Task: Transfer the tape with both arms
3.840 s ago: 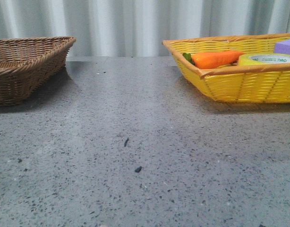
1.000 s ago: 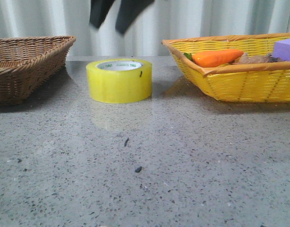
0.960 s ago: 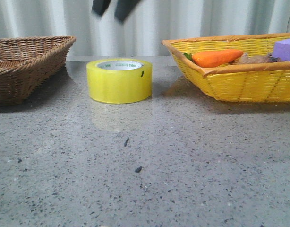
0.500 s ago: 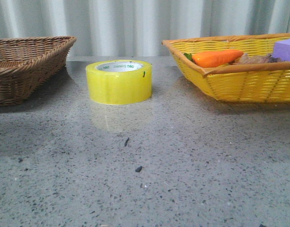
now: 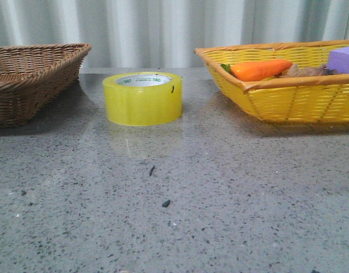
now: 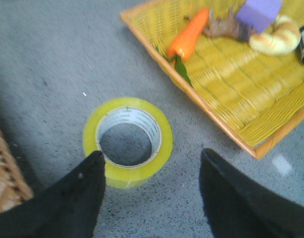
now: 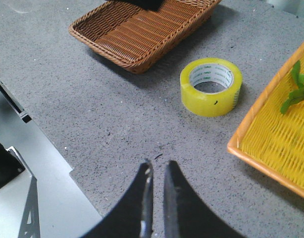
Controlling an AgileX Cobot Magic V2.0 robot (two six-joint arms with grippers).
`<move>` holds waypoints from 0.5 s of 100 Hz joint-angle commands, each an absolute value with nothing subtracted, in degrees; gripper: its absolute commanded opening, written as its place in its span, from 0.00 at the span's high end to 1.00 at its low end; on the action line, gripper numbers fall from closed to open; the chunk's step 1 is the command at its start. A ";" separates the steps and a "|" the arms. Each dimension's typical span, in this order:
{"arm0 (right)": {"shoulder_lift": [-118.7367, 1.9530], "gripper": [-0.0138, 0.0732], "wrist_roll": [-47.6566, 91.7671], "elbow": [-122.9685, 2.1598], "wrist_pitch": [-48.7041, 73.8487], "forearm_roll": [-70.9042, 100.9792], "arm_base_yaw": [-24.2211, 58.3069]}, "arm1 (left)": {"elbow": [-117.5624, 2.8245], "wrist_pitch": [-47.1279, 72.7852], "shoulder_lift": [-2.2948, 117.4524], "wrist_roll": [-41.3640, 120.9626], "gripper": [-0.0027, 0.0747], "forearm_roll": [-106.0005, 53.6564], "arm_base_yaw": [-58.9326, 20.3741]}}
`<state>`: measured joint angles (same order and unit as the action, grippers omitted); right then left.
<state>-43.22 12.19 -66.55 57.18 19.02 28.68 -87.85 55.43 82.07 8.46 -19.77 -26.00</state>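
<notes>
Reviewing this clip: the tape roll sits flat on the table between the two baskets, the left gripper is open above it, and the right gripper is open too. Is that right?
Not quite. The right gripper is shut, its fingers nearly touching in the right wrist view. The rest holds: the tape sits flat on the table between the brown basket and the yellow basket, and the left gripper is open above it.

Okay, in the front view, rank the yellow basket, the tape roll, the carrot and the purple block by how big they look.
1. yellow basket, though cut off at the right edge
2. tape roll
3. carrot
4. purple block, cropped by the frame, so unsure against the carrot
</notes>
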 commanded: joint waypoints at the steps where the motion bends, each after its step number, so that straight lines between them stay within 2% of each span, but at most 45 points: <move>1: -41.50 0.89 10.70 -66.15 52.17 19.38 28.24 | -92.48 54.90 85.63 6.79 0.38 -20.27 -27.94; 9: -40.67 0.89 10.04 -65.79 52.17 19.38 28.24 | -94.31 54.77 89.11 6.79 0.34 -20.14 -28.74; 50: -40.55 0.89 9.67 -65.79 52.17 19.38 28.24 | -95.17 52.85 100.05 6.66 0.34 -14.39 -29.01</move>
<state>-40.64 9.91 -64.52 56.43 19.02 28.68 -93.15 55.54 101.53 7.21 -15.01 -28.70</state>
